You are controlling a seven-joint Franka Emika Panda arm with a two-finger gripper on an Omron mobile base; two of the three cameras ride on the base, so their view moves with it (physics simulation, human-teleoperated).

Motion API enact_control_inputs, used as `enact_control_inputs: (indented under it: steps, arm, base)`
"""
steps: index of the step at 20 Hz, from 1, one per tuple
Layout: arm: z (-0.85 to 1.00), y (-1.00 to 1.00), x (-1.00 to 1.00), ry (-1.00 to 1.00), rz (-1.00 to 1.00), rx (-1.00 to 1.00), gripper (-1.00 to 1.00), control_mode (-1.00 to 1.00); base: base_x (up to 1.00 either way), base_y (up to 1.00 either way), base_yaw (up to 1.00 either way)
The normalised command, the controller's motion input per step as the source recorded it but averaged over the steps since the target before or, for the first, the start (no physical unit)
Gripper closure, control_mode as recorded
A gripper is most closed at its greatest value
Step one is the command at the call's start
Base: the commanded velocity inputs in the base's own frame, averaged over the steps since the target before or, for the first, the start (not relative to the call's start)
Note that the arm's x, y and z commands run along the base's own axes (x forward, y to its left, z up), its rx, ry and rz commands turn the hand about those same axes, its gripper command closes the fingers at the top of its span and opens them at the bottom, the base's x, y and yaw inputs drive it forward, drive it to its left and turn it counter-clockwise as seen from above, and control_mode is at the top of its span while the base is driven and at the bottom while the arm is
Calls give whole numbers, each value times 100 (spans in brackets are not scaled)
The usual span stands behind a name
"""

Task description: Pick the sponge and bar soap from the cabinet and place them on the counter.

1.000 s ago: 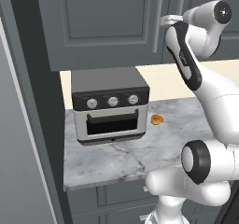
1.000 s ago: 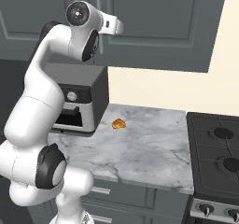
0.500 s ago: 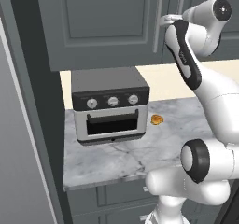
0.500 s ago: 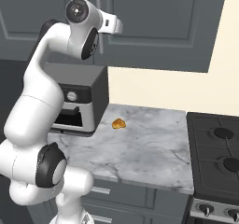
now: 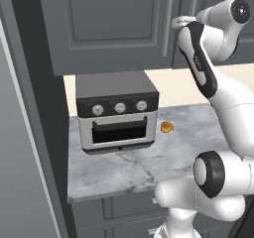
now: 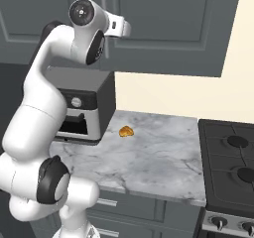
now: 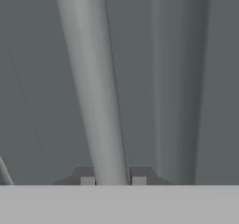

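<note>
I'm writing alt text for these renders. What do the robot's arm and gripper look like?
The glossy white arm is built of rounded, tube-like links with dark grey discs capping the joints, and small dark lettering runs along one link. No cables show. The gripper has two small dark grey finger tips with lighter square pads.

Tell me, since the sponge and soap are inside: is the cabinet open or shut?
Just barely open. The right cabinet door sits slightly out from the left one, and the claw is closed on a silver handle.
</note>
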Motion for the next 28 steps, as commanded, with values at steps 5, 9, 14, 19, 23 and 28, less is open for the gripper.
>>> enact_control_inputs:
  steps: [5, 9, 14, 19, 23, 28]
  arm:
    - [5, -26, -43, -8, 3, 0, 100, -100]
    - [15, -33, -54, -11, 4, 0, 100, -100]
    - [18, -42, -55, -11, 7, 0, 100, -100]
    - [22, -45, -57, -10, 8, 0, 100, -100]
    - [28, -42, -56, -8, 9, 0, 100, -100]
    - [33, -44, -52, -6, 9, 0, 100, -100]
  base:
    - [0, 0, 0]
    - [0, 0, 0]
    - [0, 0, 0]
    - [0, 0, 0]
    - [0, 0, 0]
    - [0, 0, 0]
